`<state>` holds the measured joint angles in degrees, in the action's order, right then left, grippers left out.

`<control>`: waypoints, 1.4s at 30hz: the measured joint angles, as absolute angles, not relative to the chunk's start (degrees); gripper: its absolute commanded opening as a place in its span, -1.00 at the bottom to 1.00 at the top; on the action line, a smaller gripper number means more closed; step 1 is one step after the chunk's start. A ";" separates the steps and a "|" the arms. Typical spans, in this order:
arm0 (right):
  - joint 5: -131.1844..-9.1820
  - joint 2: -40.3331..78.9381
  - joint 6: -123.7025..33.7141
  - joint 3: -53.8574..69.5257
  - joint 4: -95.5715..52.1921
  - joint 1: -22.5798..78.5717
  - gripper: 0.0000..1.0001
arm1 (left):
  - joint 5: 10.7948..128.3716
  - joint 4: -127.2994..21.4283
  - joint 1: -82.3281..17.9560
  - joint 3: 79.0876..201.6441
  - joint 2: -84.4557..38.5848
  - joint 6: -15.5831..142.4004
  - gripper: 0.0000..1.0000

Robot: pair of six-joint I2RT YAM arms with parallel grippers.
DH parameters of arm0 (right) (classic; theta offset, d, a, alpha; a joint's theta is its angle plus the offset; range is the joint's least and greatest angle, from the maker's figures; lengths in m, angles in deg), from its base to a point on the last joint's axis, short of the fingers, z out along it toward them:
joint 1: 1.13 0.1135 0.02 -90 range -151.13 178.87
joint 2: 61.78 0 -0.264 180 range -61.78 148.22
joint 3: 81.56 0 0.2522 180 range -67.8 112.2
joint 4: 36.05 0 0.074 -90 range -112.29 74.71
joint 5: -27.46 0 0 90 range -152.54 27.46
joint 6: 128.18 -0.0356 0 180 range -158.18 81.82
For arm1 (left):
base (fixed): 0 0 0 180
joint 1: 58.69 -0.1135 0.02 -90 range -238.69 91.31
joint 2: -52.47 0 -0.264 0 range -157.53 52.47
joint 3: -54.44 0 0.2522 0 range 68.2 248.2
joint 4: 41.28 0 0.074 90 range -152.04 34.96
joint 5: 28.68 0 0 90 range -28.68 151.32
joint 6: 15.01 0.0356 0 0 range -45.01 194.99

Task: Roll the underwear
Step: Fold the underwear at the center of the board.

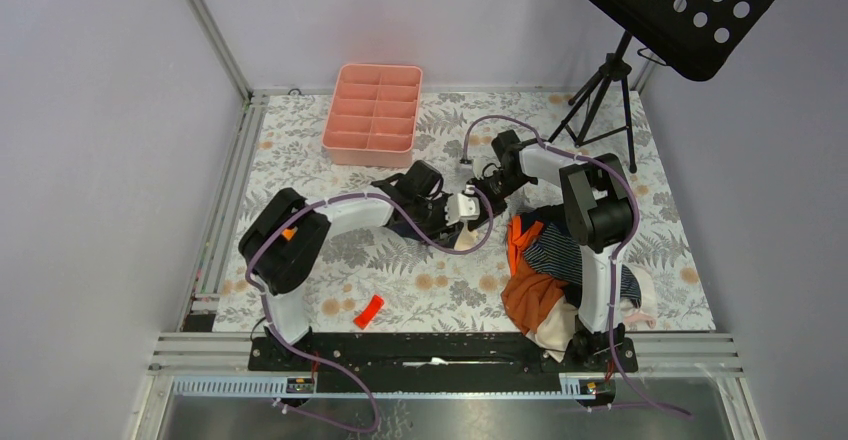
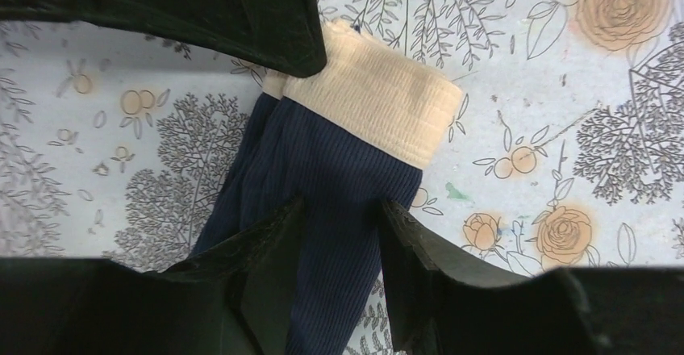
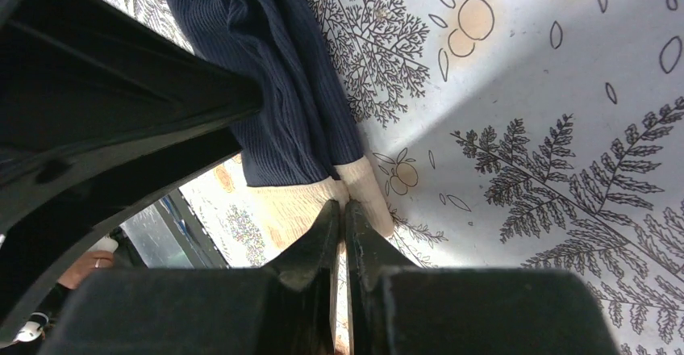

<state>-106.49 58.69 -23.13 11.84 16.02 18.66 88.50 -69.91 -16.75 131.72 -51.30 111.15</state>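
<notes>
The navy briefs (image 2: 339,161) lie flat on the table (image 2: 565,145) about midway between the two arms, folded lengthwise into a narrow strip with the tan waistband (image 2: 379,101) at one end. The right gripper (image 3: 343,218) has its fingers pressed together right at the edge of that waistband and looks to be pinching it, though little of the cloth shows between the tips. The left gripper (image 2: 343,234) stands part spread further down the strip, one finger on each side of the navy cloth, touching or just above it but not clamped on it. The fabric is thin, ribbed, light and limp. It should fold wherever it is pushed, it will not hold a shape by itself, and it may slide on the smooth printed tabletop if dragged. The waistband is the thicker, firmer part and so the better place to take hold. Pinching through both layers near a corner would probably stop the strip from unfolding, and the free end gives a soft core to roll around. The likely risk is the roll slackening or skewing if one layer slips out. The striped briefs (image 1: 556,248) sit well apart on the heap by the right arm's base, partly over an orange garment (image 1: 527,295).
</notes>
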 measured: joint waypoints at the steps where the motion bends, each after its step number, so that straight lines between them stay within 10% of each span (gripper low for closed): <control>1: -106.49 58.69 -23.15 11.84 16.02 18.66 -0.79 | 88.39 -69.76 -16.75 131.72 -52.04 111.06 -0.12; 11: -105.70 58.69 -21.86 14.66 17.92 18.64 -0.01 | 88.20 -68.47 -16.73 131.81 -54.16 111.17 -0.13; 19: -106.77 58.86 -20.18 18.24 19.30 18.59 0.15 | 88.20 -68.78 -16.73 131.99 -54.20 111.57 -0.14; 42: -112.76 62.66 -20.84 10.83 22.77 18.75 -0.85 | 87.60 -74.72 -15.66 132.88 -45.63 107.87 -0.07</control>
